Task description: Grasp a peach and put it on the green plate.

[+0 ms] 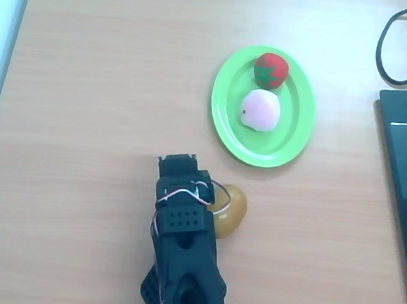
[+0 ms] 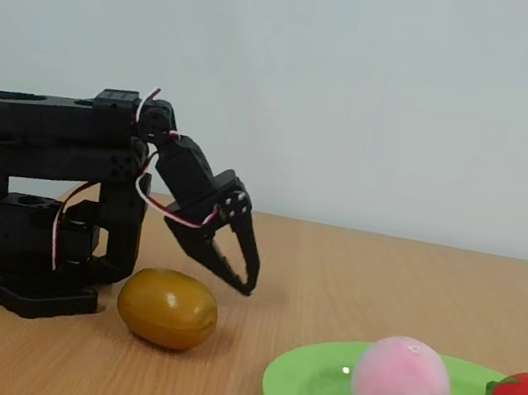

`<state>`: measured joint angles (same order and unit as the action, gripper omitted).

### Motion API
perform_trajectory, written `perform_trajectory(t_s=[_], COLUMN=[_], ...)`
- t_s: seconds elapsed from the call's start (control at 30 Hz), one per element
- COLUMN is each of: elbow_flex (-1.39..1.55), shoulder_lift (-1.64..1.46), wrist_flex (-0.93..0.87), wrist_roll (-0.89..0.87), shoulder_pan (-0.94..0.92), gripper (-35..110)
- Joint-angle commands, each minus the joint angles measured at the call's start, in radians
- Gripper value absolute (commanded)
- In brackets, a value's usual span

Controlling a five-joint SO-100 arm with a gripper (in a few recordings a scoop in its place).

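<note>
The arm (image 1: 182,242) partly hides the yellow-brown fruit (image 1: 231,209) overhead.

Black 3D-printed SO-100 arm folded back, gripper empty & clear of the table.

Fixed view: arm's black plastic base (image 2: 36,256) sits at pic left, upper links stacked roughly horizontal above it, red/white wires looping along the joints. Wrist drops fwd & down to the right; black two-finger gripper (image 2: 242,277) points down-right, fingers close together, tips nearly meeting, nothing betw. them, tips above the tabletop, not touching it. Small lit red LED on a board by the base, lower left. Overhead view: arm comes in from the bottom edge, runs up the pic, wrist block w/ a grid of holes & wires on top; gripper end (image 1: 178,163) near pic centre, jaw gap not readable from above.
</note>
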<state>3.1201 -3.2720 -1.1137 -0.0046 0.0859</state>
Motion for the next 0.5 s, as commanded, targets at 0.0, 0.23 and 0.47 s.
perform_trajectory(t_s=[0.0, 0.23, 0.47], elbow_flex=[-0.011, -0.018, -0.018], shoulder_lift=[-0.023, -0.023, -0.025], wrist_flex=[-0.086, -0.127, -0.127], wrist_roll=[-0.028, -0.04, -0.029], shoulder_pan=[0.008, 0.003, 0.015], gripper=[-8, -8, -8])
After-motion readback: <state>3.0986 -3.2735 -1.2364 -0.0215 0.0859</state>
